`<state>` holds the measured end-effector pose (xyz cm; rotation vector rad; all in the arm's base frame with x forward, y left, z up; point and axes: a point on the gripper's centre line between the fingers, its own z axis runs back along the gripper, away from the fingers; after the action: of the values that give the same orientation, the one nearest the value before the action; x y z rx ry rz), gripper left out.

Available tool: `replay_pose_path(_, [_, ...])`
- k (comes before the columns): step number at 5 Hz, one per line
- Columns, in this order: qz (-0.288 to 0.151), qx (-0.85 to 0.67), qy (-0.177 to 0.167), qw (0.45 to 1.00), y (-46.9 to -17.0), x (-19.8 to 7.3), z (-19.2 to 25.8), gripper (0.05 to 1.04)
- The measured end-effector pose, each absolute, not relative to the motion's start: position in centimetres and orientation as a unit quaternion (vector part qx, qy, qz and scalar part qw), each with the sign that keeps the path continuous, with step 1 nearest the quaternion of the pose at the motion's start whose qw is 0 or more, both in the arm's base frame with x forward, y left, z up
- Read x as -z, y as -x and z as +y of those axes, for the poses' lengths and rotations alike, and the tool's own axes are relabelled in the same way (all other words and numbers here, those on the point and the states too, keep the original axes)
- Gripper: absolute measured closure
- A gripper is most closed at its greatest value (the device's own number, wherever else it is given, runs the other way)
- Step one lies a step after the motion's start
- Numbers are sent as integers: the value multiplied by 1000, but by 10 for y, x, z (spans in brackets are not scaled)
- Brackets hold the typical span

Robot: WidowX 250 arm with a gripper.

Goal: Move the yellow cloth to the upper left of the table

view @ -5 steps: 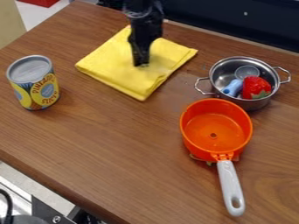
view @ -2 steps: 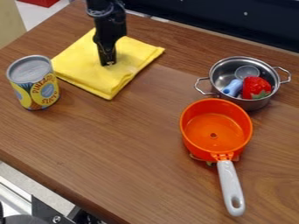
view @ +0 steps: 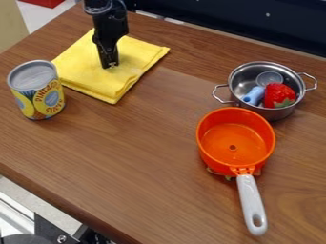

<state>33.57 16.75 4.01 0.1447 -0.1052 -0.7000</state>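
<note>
Directly beneath the fingers (view: 107, 53): the cloth (view: 81, 69), yellow and folded, lying flat in the upper left of the counter (view: 137, 157). The fingers point down, narrow and drawn together, with their tips at the cloth's upper face, inside its edges; whether they pinch any of the fabric cannot be told. Above the fingers: the black arm (view: 98, 5), entering from the top edge of the view. Left of and below the fingers: an upright can (view: 45, 99) with a yellow and blue label, just beside the cloth; contact between the two cannot be judged. Right of the fingers, well apart: a metal pot (view: 275, 114) with two loop handles, containing a strawberry (view: 278, 94), a blue piece (view: 254, 96) and a small clear cup (view: 270, 78). Below and to the right of the fingers, nearer the camera than the pot: an orange pan (view: 232, 140), its pale grey handle (view: 251, 202) directed away from them. Under the pan's near side: a partly hidden item (view: 221, 175), too little exposed to identify.
</note>
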Motion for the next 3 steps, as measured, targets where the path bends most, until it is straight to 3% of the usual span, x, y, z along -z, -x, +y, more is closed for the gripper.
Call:
replay_pose_path(2, [-35,318,-55,946,-333,-43,158,1031])
replay_pose_path(3, [-44,296,-51,953,-338,-63,157,1020])
